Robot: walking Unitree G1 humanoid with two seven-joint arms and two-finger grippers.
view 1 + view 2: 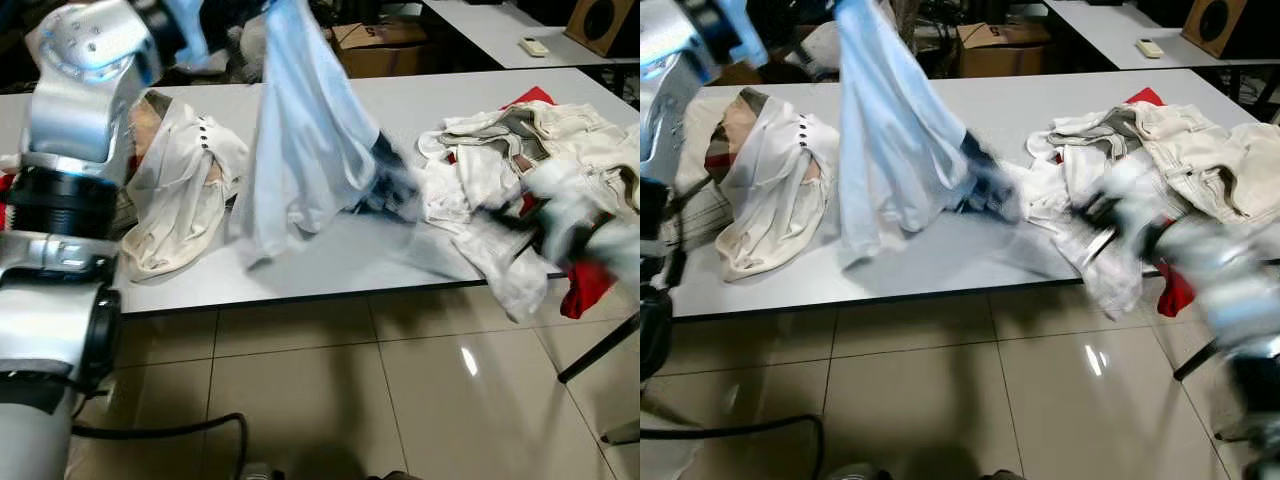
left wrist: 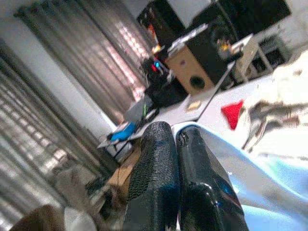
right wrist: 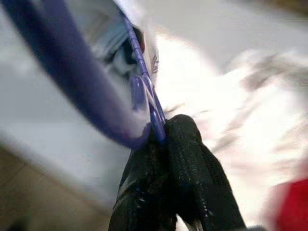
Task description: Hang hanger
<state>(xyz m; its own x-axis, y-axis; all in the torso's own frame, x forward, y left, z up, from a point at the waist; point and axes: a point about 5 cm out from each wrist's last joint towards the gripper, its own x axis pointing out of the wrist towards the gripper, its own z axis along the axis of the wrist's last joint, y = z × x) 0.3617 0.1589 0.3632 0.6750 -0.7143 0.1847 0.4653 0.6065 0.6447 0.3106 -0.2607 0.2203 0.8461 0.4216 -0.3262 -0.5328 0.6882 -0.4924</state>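
A light blue shirt [image 1: 300,130] hangs over the white table [image 1: 330,260], held up from above by my raised left arm [image 1: 85,90]. In the left wrist view my left gripper [image 2: 178,139] is shut, with the blue cloth [image 2: 260,183] lying against its fingers. My right arm [image 1: 580,225] is blurred and reaches in from the right. Its gripper [image 1: 385,180] is down over the heap of white clothes. In the right wrist view the right gripper [image 3: 166,130] is shut on a blue plastic hanger [image 3: 96,96].
A white coat with plaid lining [image 1: 180,190] lies at the table's left. A heap of white clothes [image 1: 530,150] and a red cloth [image 1: 585,285] lie at its right. Behind are a cardboard box [image 1: 375,45] and a second table [image 1: 500,25]. A black cable [image 1: 160,432] crosses the tiled floor.
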